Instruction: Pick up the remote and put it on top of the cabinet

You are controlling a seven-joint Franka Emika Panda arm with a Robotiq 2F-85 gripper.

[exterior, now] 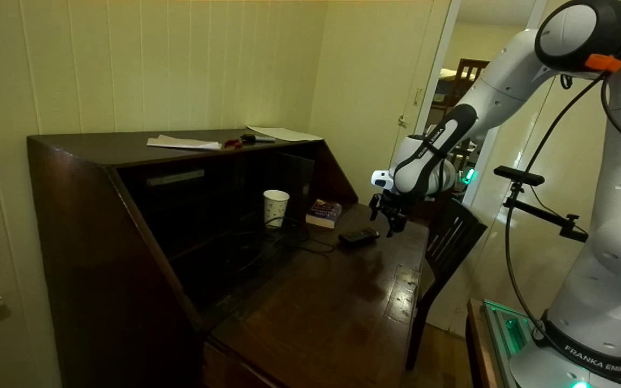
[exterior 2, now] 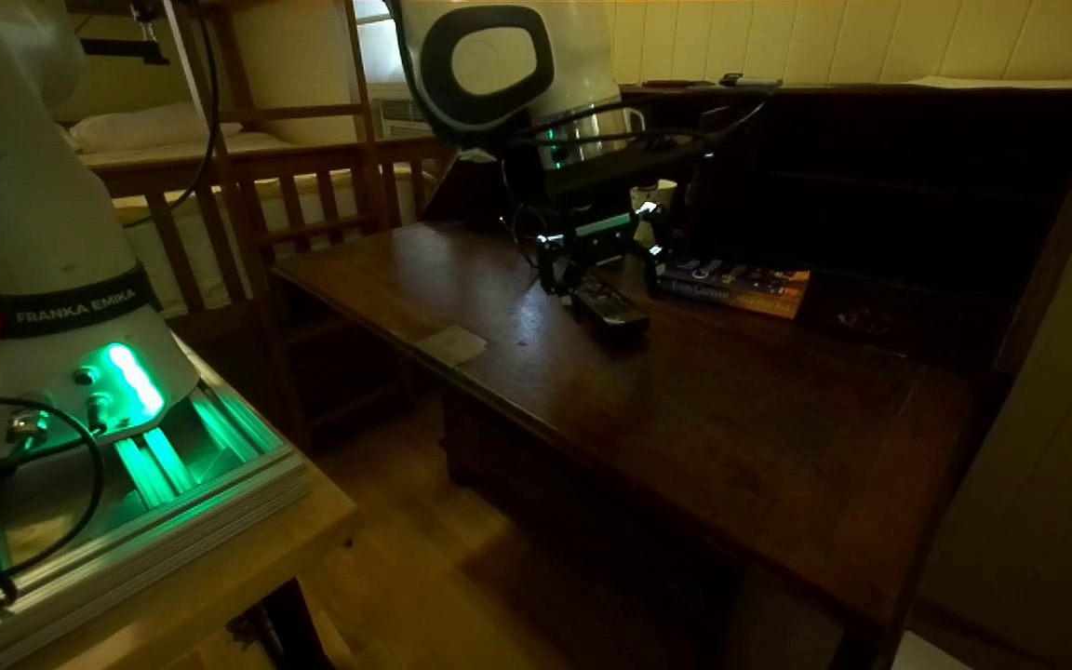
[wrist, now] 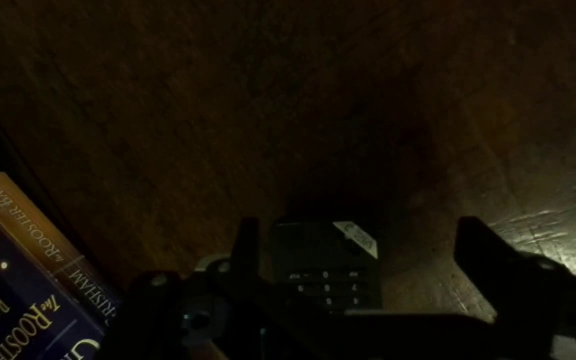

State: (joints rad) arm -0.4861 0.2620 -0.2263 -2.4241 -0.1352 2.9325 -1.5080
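Observation:
The remote (exterior: 359,237) is black and oblong and lies flat on the fold-down leaf of the dark brown cabinet (exterior: 89,148). It also shows in an exterior view (exterior 2: 618,312). In the wrist view the remote (wrist: 325,250) has its number keys and pale label facing up; its near part is hidden by the gripper. My gripper (exterior: 382,223) is open, low over the leaf by the remote. In the wrist view the fingers (wrist: 358,222) stand apart either side of the remote, the left one close to its edge, the right one farther off. They do not touch it.
A paperback book (exterior: 324,213) and a white patterned cup (exterior: 276,207) stand behind the remote. A dark cable (exterior: 310,249) loops on the leaf. Papers (exterior: 184,142), a red item (exterior: 233,143) and a black item (exterior: 256,138) lie on the cabinet top. A chair (exterior: 453,237) stands beside the leaf.

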